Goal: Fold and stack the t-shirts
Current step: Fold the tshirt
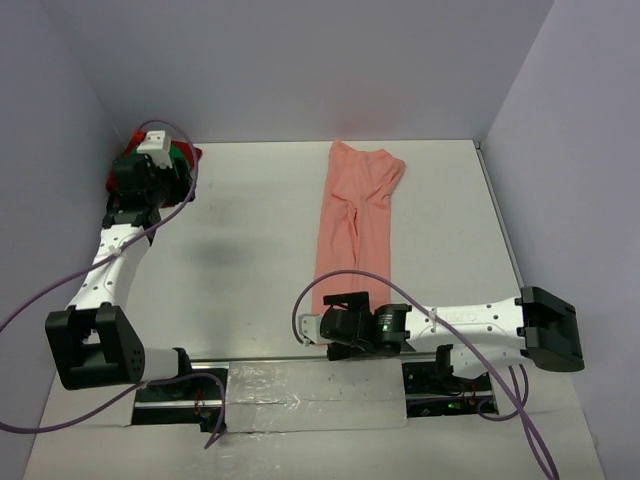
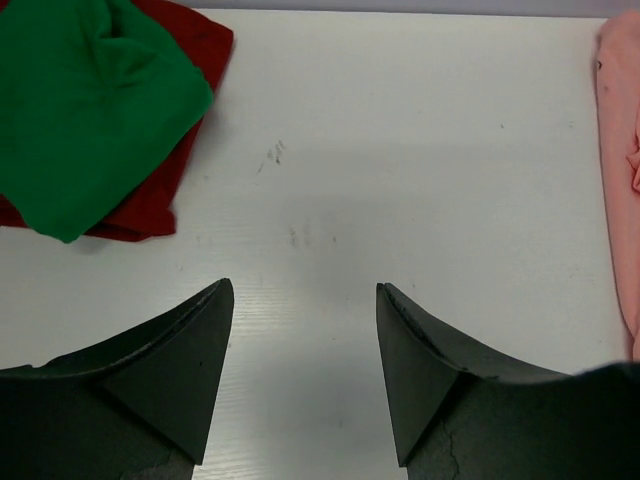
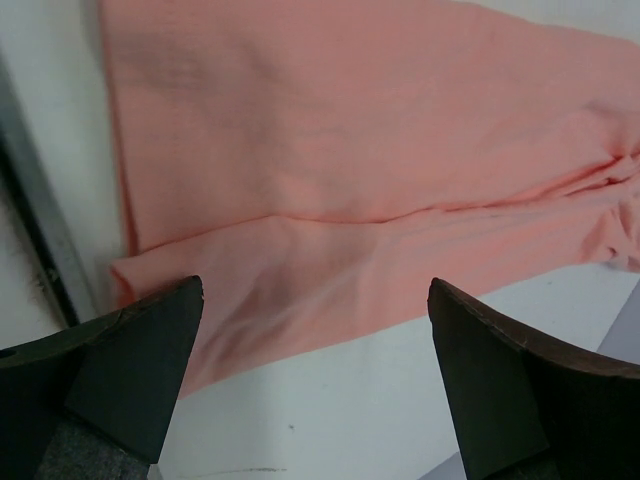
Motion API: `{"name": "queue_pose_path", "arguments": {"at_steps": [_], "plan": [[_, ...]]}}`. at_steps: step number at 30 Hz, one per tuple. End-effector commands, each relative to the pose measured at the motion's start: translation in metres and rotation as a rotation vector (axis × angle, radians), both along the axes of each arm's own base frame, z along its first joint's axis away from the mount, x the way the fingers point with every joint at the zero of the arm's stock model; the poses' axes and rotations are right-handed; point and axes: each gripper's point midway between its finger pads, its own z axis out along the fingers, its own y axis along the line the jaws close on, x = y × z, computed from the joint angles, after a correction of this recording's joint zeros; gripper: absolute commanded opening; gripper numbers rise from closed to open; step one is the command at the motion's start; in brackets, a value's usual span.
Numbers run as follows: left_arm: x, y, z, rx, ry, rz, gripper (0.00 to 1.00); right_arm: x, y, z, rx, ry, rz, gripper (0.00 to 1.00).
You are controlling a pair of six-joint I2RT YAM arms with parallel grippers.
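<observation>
1. Right arm (image 1: 470, 320): lies low along the near edge of the bench (image 1: 240, 250), reaching leftward. Right jaws spread wide, holding nothing, poised over the near end of item 2.
2. Salmon-pink t-shirt (image 1: 355, 230): folded into a long, narrow strip, right of centre, running from just in front of the right jaws to the far edge. Near end flat with a lengthwise crease; far end rumpled and wider.
3. Left arm (image 1: 110, 260): stretched along the left side towards the far corner. Left jaws parted, empty, above bare bench.
4. Green t-shirt (image 2: 80, 110): far left corner, loosely bunched, lying on item 5.
5. Dark red t-shirt (image 2: 200, 50): beneath the green one, edges showing around it; well apart from item 2.
</observation>
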Motion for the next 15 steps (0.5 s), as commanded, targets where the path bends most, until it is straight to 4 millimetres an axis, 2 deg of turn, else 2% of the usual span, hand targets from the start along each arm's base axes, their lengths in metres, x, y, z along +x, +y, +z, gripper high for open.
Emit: {"name": "queue_pose_path", "arguments": {"at_steps": [1,2,9,11,12,13,14,15], "plan": [[0.002,0.003,0.028,-0.028,-0.099,-0.042,0.67,-0.015,0.005,0.008,0.015,0.060,0.014,1.00],[0.002,0.007,0.026,-0.028,-0.095,-0.036,0.67,-0.023,0.009,0.007,0.027,0.103,0.028,1.00],[0.001,0.019,0.012,-0.022,-0.062,-0.020,0.67,-0.036,0.024,0.026,0.044,0.167,0.047,1.00],[-0.001,0.022,0.010,-0.030,-0.061,-0.021,0.67,-0.015,0.035,0.040,0.096,0.056,-0.015,1.00],[-0.002,0.023,0.010,-0.029,-0.065,-0.020,0.67,0.003,0.049,0.052,0.180,-0.027,-0.053,1.00],[-0.004,0.025,0.006,-0.029,-0.068,-0.017,0.67,0.036,0.040,0.063,0.181,-0.174,-0.168,1.00],[-0.006,0.027,0.010,-0.030,-0.086,-0.011,0.67,0.053,0.040,0.068,0.198,-0.236,-0.210,1.00],[-0.007,0.028,0.011,-0.033,-0.101,-0.008,0.67,0.073,0.050,0.082,0.301,-0.295,-0.267,1.00]]}}
